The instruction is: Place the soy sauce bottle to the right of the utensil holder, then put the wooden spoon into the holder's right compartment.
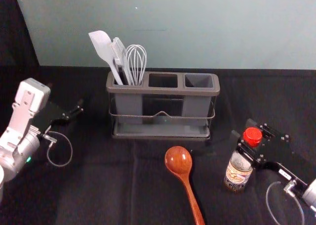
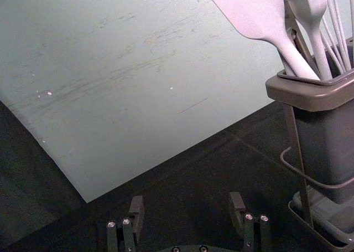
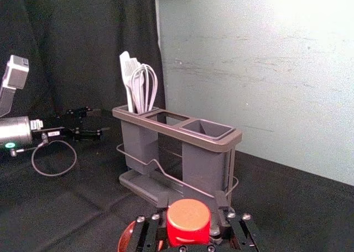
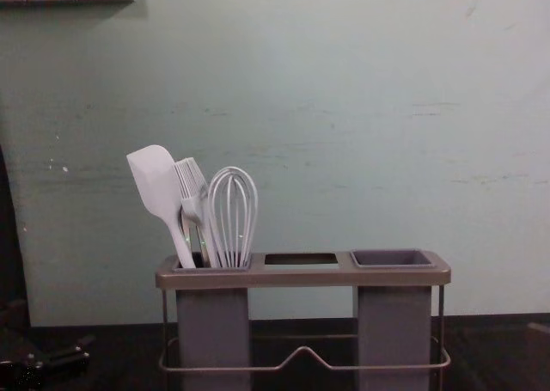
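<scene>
The right gripper (image 1: 243, 128)'s jaws hold the soy sauce bottle (image 1: 238, 171) near its cap, in front and to the right of the utensil holder (image 1: 168, 91); the left gripper (image 1: 79, 109)'s jaws stand wide, left of it; its left compartment carries spatula (image 1: 101, 44), brush (image 1: 117, 48) and whisk (image 1: 137, 62); the wooden spoon (image 1: 178, 160) lies in front.

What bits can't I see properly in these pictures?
- Wooden spoon's handle end: cut off by the head view's bottom edge.
- Soy sauce bottle's neck: head view, partly hidden by the right gripper.
- Its label's small words: too small in the head view.
- Whisk's bottom end: chest view, hidden inside the utensil holder.
</scene>
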{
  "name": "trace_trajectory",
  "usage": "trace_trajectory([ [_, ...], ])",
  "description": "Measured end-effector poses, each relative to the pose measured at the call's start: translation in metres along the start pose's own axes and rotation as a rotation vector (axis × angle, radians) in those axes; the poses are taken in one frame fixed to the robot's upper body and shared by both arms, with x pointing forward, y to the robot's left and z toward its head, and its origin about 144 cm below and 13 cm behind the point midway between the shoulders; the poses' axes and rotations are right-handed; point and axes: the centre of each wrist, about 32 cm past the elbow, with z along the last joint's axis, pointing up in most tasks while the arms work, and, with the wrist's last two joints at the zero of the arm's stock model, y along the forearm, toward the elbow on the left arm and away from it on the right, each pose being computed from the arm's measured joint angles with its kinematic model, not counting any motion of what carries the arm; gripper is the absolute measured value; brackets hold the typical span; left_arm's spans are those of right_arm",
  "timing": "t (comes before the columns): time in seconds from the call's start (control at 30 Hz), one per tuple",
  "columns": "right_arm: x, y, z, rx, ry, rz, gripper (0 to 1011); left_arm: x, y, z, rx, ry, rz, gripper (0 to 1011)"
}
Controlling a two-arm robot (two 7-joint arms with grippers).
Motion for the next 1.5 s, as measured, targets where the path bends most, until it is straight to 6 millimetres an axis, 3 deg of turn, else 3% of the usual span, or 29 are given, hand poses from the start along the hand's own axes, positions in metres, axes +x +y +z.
trace_trajectory([
  [0.2, 0.000, -0.001, 0.001, 0.000, 0.000, 0.005, 378, 0.000, 0.000, 0.000, 0.000, 0.000, 0.000, 1005],
  [0.9, 0.016, 0.008, 0.021, 0.037, -0.046, 0.008, 378, 0.000, 0.000, 0.000, 0.000, 0.000, 0.000, 1005],
  [1.5, 0.048, 0.054, 0.015, 0.036, -0.044, -0.033, 378, 0.000, 0.000, 0.000, 0.000, 0.000, 0.000, 1005],
])
